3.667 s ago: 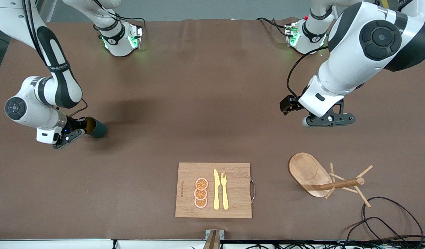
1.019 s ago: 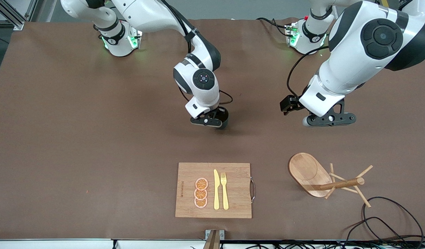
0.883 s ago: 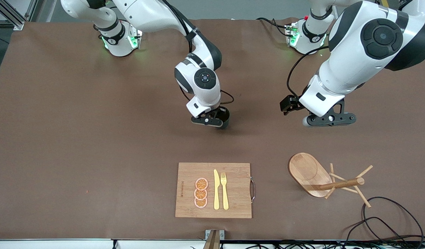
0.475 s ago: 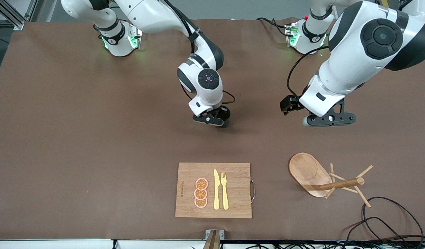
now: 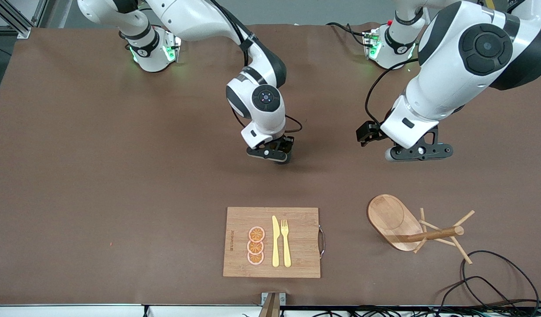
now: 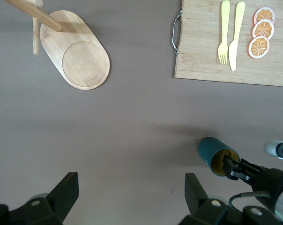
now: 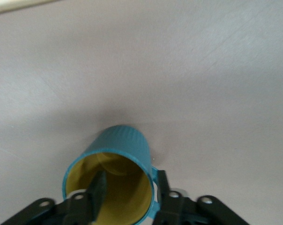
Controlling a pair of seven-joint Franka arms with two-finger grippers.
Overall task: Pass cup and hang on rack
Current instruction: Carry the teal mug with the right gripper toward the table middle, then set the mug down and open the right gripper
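The right tool (image 5: 277, 156) is letting go of the cup's rim to set it down in the middle of the counter (image 5: 120, 185), probably so the waiting left tool (image 6: 132, 199), standing wide open, can reach it.

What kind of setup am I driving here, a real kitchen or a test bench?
Most likely a lab test bench, not a kitchen: two robot arms bolted to a brown-covered table, loose cables at its edge, and toy-like props such as a cutting board with plastic cutlery and a mug rack.
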